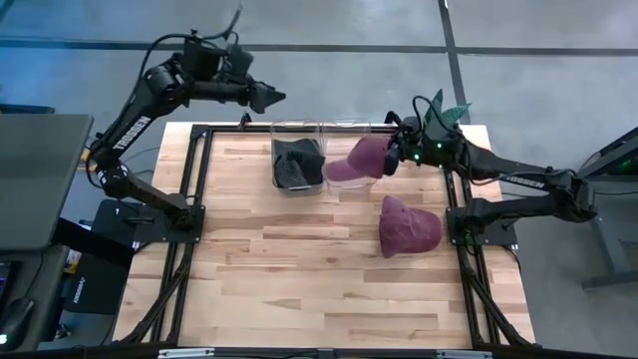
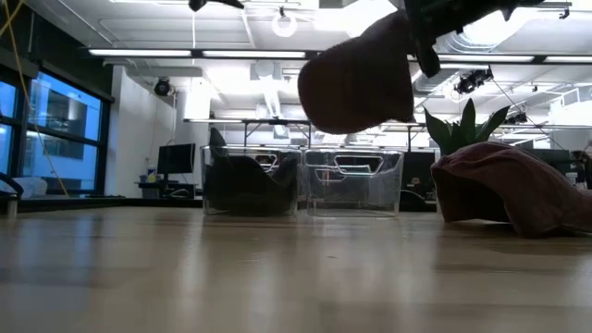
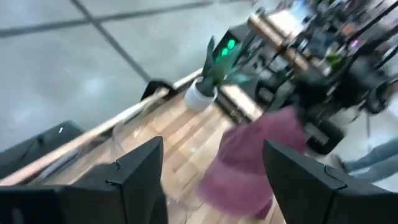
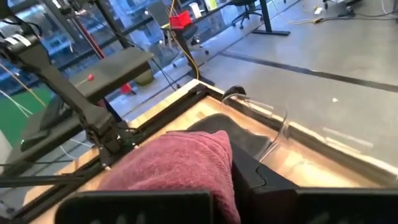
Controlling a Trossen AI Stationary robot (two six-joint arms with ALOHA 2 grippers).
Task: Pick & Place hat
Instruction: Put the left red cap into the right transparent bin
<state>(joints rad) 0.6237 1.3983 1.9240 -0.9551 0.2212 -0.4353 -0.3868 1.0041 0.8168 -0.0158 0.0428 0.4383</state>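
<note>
Your right gripper (image 1: 396, 157) clenches the maroon hat (image 1: 361, 160) above the empty clear bin (image 1: 351, 160) — ready to drop; left gripper (image 1: 275, 98) hangs open, empty — clear.

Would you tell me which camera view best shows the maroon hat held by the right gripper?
The high view: the held maroon hat shows whole, above the clear bins. The low view silhouettes it, the left wrist view blurs it, and the right wrist view sees only its crown.
</note>
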